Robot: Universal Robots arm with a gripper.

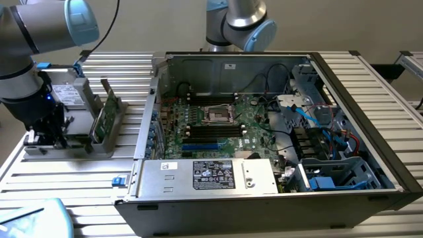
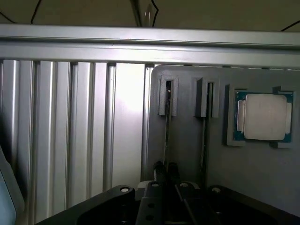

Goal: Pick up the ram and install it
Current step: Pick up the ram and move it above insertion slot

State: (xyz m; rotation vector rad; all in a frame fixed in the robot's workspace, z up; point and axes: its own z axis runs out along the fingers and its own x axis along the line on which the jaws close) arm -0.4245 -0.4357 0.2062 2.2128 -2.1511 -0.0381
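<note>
The ram (image 2: 167, 126) stands on edge in the outer slot of the grey holder (image 2: 262, 178), seen as a thin dark line running down to my gripper (image 2: 166, 169). The two fingertips (image 2: 159, 168) sit close together on either side of the stick, closed on its near end. In the exterior view the gripper (image 1: 47, 141) is low over the holder's (image 1: 73, 148) near corner, at the exterior view's left, beside the open computer case (image 1: 264, 124).
A second thin board (image 2: 205, 126) stands in the neighbouring slot, and a square silver processor (image 2: 264, 116) lies beyond it. One green board stands upright in the holder nearer the case. The motherboard (image 1: 218, 124) lies inside the case, with dark memory slots (image 1: 215, 131). A second arm (image 1: 238, 22) stands behind.
</note>
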